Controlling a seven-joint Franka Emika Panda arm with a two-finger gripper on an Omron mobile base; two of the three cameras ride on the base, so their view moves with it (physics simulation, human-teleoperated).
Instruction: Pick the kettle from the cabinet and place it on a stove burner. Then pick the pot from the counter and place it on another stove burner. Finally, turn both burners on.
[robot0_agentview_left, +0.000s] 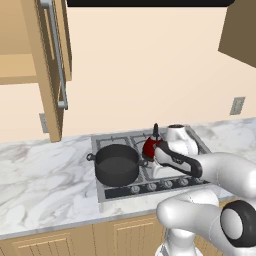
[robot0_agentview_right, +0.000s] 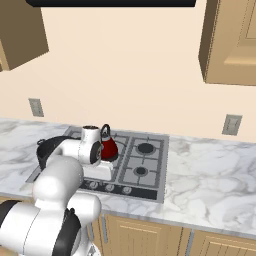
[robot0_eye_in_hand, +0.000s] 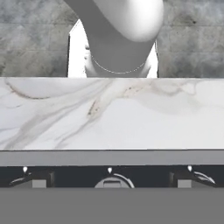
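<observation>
Jaws look spread wide with nothing between them, hanging over the knob row (robot0_eye_in_hand: 109, 177) at the bottom of the hand view, marble counter (robot0_eye_in_hand: 109, 113) edge above. Further out, the glossy dark-red kettle (robot0_agentview_left: 149, 147) sits mid-frame on the grey steel cooktop (robot0_agentview_right: 145, 165), and the wide matte black pot (robot0_agentview_left: 116, 164) on a left burner. Both placed, I'd say; knobs are what's left.

White arm folded low and forward, wrist bent downward; claw (robot0_eye_in_hand: 109, 177) jaws spread wide, nothing between them
</observation>
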